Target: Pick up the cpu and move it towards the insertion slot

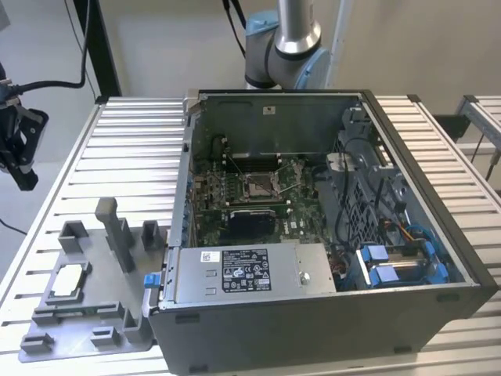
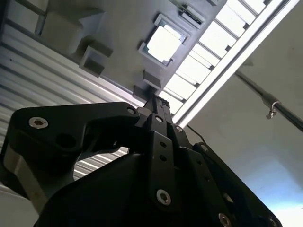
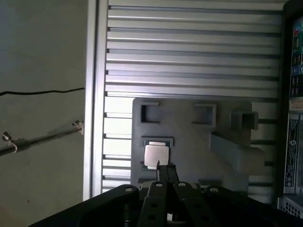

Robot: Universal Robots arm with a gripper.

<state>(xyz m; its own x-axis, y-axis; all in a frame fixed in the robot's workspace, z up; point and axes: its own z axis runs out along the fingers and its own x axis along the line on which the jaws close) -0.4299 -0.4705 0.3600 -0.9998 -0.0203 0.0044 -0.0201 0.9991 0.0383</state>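
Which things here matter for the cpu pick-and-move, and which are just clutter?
Job:
- cpu, lying in the grey tray
- insertion slot, inside the computer case
- gripper, nearest the cpu

Lying about:
- power supply
- blue brackets
- table

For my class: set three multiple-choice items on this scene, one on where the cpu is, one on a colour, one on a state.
1. Where does the cpu lie? A in the grey tray; B on the floor; C in a cardboard box.
2. The circuit board is: A red; B green; C yellow.
3. The computer case is: A shut; B open at the top; C overturned.
Answers: 1 A, it sits in a tray recess; 2 B, green shows inside the case; 3 B, its inside lies exposed.
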